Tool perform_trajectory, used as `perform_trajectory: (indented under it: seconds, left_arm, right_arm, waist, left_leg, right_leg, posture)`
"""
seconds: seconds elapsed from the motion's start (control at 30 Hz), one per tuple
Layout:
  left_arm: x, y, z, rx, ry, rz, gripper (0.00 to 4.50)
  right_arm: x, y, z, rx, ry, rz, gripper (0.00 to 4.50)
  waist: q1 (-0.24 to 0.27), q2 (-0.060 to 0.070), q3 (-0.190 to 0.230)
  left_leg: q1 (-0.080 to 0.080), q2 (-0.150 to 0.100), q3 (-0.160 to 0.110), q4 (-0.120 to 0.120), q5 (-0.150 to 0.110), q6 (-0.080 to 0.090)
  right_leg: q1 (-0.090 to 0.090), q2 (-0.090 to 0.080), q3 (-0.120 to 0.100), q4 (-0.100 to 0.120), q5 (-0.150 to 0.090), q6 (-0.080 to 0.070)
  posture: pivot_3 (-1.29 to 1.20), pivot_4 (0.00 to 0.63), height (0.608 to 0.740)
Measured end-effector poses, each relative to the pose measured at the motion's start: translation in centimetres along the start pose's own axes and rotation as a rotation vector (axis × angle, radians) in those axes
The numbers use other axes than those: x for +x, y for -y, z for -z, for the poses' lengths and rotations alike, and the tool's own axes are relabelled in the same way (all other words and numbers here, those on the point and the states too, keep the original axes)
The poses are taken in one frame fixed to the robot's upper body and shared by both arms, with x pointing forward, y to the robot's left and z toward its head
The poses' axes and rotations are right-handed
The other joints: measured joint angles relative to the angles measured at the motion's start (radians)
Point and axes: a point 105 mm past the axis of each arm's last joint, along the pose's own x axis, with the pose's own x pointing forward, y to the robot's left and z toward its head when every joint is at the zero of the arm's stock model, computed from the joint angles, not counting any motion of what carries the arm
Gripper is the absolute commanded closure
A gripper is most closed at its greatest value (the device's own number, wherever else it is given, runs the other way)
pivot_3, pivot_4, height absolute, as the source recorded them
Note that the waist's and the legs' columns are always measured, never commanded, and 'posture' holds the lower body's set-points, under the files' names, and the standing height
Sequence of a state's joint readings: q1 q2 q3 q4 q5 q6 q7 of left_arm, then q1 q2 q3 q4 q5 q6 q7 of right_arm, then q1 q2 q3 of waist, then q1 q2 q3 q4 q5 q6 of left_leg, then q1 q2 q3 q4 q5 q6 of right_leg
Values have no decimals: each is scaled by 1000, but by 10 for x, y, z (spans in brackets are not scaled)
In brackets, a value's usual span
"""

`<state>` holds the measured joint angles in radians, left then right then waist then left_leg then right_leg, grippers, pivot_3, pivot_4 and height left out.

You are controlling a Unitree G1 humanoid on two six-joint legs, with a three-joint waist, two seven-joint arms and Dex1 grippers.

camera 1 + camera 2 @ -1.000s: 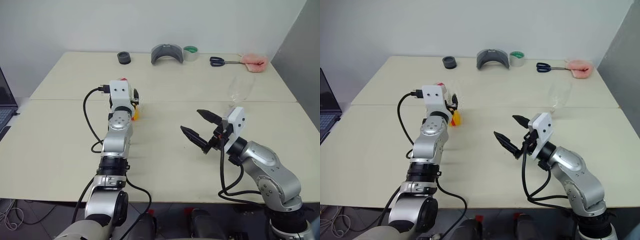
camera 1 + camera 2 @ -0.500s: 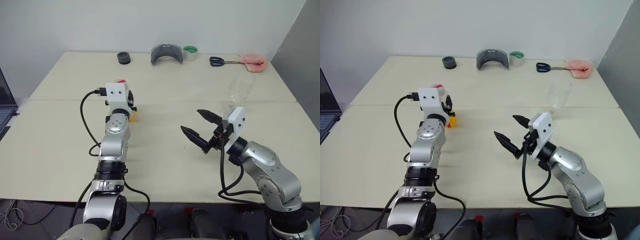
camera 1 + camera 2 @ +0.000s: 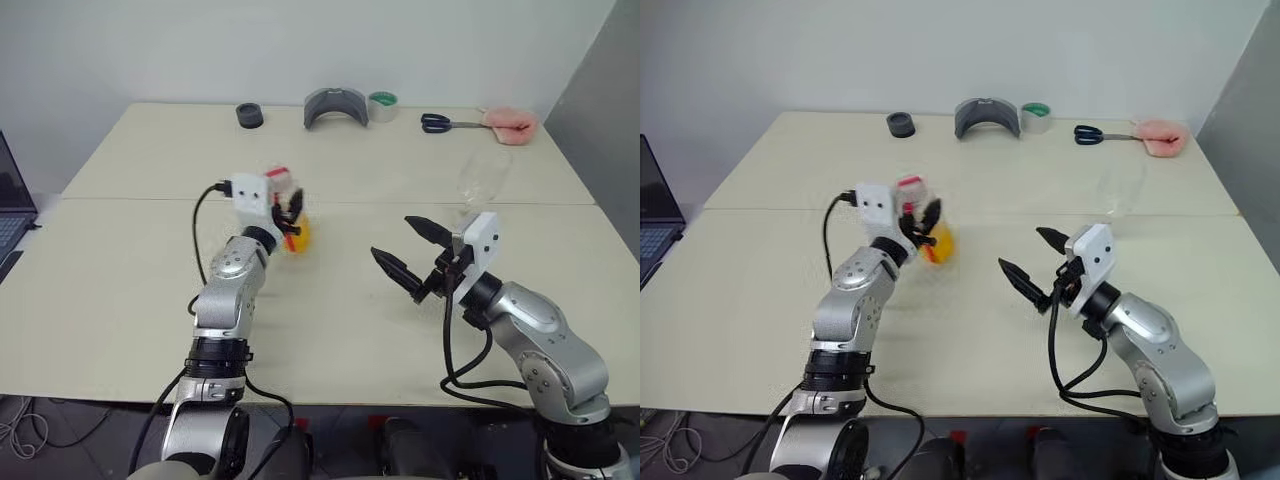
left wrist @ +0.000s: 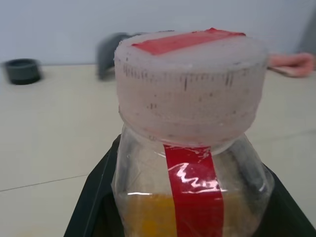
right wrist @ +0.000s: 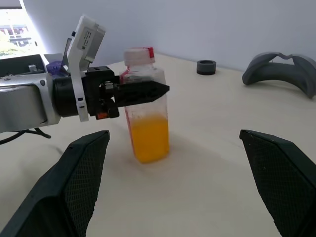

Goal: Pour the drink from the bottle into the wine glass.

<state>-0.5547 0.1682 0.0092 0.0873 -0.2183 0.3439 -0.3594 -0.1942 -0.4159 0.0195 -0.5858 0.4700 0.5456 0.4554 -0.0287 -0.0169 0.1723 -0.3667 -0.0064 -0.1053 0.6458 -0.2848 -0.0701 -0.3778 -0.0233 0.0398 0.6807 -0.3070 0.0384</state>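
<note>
Orange-yellow drink (image 3: 297, 238) fills the lower part of the small clear plastic bottle (image 3: 289, 212), which in the left eye view stands near the centre of the cream table (image 3: 130, 290), clamped between the black fingers of the left gripper (image 3: 291, 212). The right gripper (image 3: 409, 250), at about four o'clock from the bottle, is spread wide and grips nothing. The clear wine glass (image 3: 478, 180) stands at about one o'clock from the right gripper, apart from it. Along the far edge lie a black ring (image 3: 249, 116), a grey curved piece (image 3: 335, 105), a green tape roll (image 3: 382, 104), scissors (image 3: 447, 123) and a pink object (image 3: 511, 121). The right eye view gives the same arrangement, with a laptop (image 3: 655, 222) at nine o'clock beside the table. The left wrist view shows the bottle's white cap (image 4: 190, 89) with its red strip, close up. The right wrist view shows the bottle upright, the left gripper's fingers (image 5: 143, 92) closed on its upper body, and the right gripper's own fingers (image 5: 74, 185) far apart.
</note>
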Motion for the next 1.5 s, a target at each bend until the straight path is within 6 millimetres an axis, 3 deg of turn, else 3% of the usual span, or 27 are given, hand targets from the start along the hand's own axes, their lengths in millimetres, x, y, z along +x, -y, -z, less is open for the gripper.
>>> perform_trajectory:
  seconds: [0.27,0.43,0.6,0.77,1.0,1.5]
  left_arm:
    - [15,68,-8,113,10,498,2631]
    - [13,92,-4,132,-6,726,2631]
    - [0,115,-5,113,-20,957,2631]
    - [-6,120,-3,97,-37,1021,2631]
    - [-7,120,-3,98,-40,1029,2631]
    - [-10,117,0,132,-58,1023,2631]
  right_arm:
    - [-16,0,-27,-54,-28,77,0]
    - [-14,1,-47,-78,-15,108,0]
    - [-11,-5,-51,-51,-53,88,0]
    - [-11,-8,-48,-23,-79,94,0]
    - [-8,-14,-28,16,-134,128,0]
    - [1,-15,-33,15,-75,166,0]
  waist:
    - [-4,0,0]
    - [-4,0,0]
    - [-3,0,0]
    - [-3,0,0]
    - [-4,0,0]
    - [-3,0,0]
  left_leg:
    - [0,0,1,0,-2,3]
    - [-1,0,1,0,-2,4]
    - [-2,0,0,0,-2,4]
    - [-3,0,-1,0,-2,4]
    - [-3,0,-1,0,-2,4]
    - [-3,0,-2,0,-2,4]
  right_leg:
    - [0,1,0,0,0,0]
    - [0,1,-1,0,0,0]
    - [-1,1,-1,0,0,0]
    - [-2,1,0,0,0,0]
    - [-2,1,-1,0,0,0]
    - [-2,1,-1,0,0,0]
  posture:
    - [0,150,740]
    - [0,150,740]
    - [0,150,740]
    - [0,150,740]
    - [0,150,740]
    - [0,150,740]
